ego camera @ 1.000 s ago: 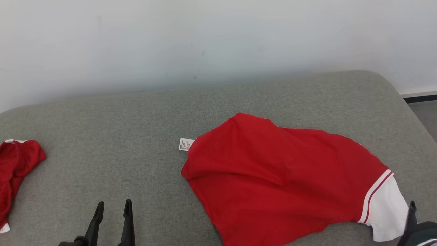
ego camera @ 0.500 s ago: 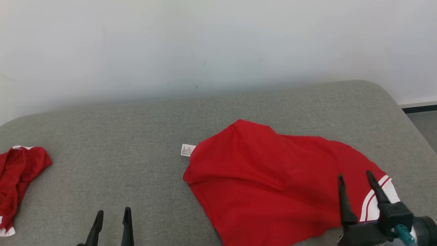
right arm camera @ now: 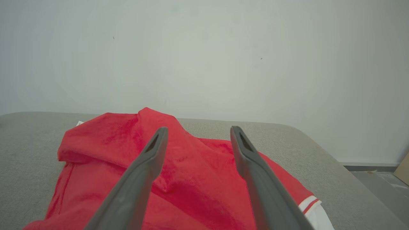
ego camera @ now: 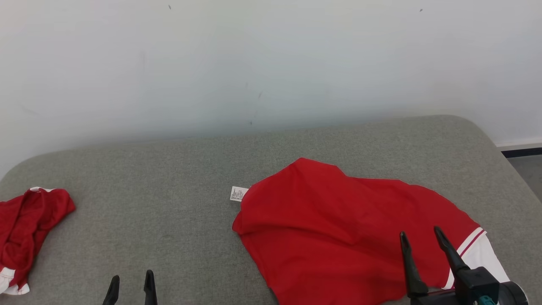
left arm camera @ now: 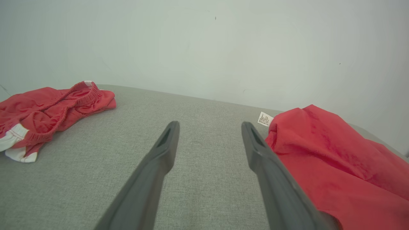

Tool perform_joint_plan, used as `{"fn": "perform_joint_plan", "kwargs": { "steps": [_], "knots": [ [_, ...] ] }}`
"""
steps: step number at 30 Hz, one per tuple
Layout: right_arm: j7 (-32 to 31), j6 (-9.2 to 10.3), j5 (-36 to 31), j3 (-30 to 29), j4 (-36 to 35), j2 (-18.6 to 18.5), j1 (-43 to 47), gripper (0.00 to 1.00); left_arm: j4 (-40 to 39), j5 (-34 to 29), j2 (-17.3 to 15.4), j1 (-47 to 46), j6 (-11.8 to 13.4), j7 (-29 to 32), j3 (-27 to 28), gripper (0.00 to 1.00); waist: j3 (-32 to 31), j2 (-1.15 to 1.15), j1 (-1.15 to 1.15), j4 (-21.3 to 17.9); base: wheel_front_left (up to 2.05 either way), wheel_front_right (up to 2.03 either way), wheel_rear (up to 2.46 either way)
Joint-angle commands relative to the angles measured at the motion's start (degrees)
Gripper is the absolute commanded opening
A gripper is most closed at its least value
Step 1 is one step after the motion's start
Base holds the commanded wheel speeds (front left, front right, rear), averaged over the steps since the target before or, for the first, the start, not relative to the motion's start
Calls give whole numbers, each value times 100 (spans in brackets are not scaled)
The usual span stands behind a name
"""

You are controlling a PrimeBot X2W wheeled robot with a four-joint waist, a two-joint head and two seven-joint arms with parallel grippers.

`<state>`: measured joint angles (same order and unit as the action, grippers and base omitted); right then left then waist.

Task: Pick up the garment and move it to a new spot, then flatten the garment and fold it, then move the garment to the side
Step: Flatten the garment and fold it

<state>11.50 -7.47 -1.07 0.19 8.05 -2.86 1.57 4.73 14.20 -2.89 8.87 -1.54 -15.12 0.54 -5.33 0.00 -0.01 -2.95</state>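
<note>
The garment (ego camera: 338,228) is a red shirt with a white sleeve (ego camera: 482,258) and a white label (ego camera: 238,193). It lies loosely spread, with folds, on the right half of the grey padded surface (ego camera: 169,190). My right gripper (ego camera: 419,232) hovers open over the shirt's right part, near the sleeve, with nothing between its fingers. In the right wrist view the garment (right arm camera: 191,179) lies under and beyond the right gripper (right arm camera: 199,128). My left gripper (ego camera: 132,275) stands open at the lower left over bare surface. In the left wrist view the garment (left arm camera: 335,166) lies just right of the left gripper (left arm camera: 210,124).
A second red garment (ego camera: 29,224) with white trim lies crumpled at the surface's far left, also in the left wrist view (left arm camera: 48,111). A white wall runs behind the surface. The surface's rounded right edge drops to grey floor (ego camera: 527,169).
My right gripper has come in from the lower right corner and now stands over the shirt's right part. The head camera has tilted up, shifting the whole picture down. The shirt has not moved.
</note>
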Motion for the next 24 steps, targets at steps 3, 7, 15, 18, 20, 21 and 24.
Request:
{"fn": "perform_joint_plan", "kwargs": {
  "steps": [3, 7, 15, 18, 20, 21, 24],
  "knots": [
    [-68, -2, 46, -30, -11, -4, 75, 100, -37, 23, -1, 85, 37, -4, -7, 100, -26, 0, 1, 3, 0, 0, 0],
    [-124, -2, 70, -35, -9, -4, 53, 100, 63, -204, -10, 18, 20, -4, -118, 100, -13, 0, 1, -4, 0, 0, 0],
    [-104, -2, 194, 51, 29, -4, -26, 100, 987, -323, -24, -741, -203, 168, -637, 100, 144, 0, 1, -164, 0, 0, 0],
    [-101, -2, 225, 108, 41, -4, -80, 100, 1549, -192, -16, -1232, -316, 451, -821, 100, 268, 0, 1, -304, 0, 0, 0],
    [-121, -2, 196, 139, 51, -4, -139, 100, 1947, -105, -16, -1552, -365, 616, -915, 100, 383, 0, 1, -422, 0, 0, 0],
    [-122, -2, 186, 150, 49, -3, -165, 100, 2101, -58, -11, -1711, -399, 648, -976, 100, 441, 0, 1, -478, 0, 0, 0],
    [-116, -2, 181, 191, 38, -3, -199, 100, 2636, 90, -10, -2150, -444, 780, -1119, 100, 636, 0, 1, -661, 0, 0, 0]
  ]
}}
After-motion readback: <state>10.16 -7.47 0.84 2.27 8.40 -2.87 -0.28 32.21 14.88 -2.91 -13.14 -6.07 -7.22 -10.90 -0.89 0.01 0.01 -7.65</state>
